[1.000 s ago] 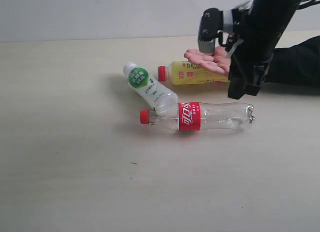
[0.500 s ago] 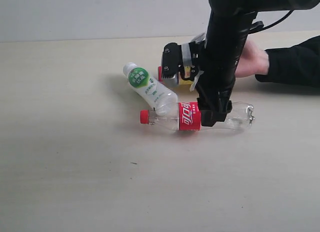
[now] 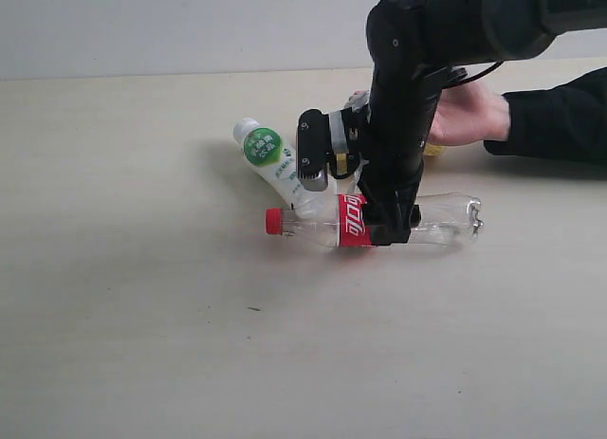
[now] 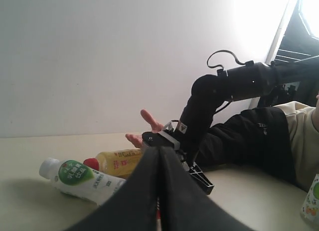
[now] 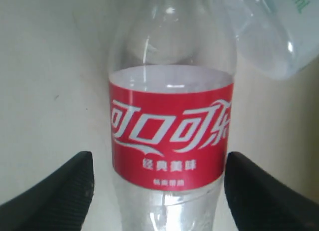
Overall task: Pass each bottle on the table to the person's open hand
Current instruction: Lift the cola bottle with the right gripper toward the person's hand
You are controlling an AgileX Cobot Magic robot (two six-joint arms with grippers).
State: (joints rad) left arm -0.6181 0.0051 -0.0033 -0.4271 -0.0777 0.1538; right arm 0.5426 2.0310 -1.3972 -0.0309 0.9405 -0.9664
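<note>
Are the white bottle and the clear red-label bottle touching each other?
Touching. The right wrist view shows the white bottle's base against the clear bottle's shoulder, no gap.

Exterior view: the right arm [image 3: 408, 98] hides from you most of the yellow bottle [image 3: 434, 151] and the fingertips of the person's hand [image 3: 465, 112]. Right wrist view: the clear bottle [image 5: 172, 131] is cut off at both ends, and the white-capped bottle [image 5: 269, 31] by the corner. Left wrist view: the edge cuts a fourth bottle [image 4: 312, 201].
</note>
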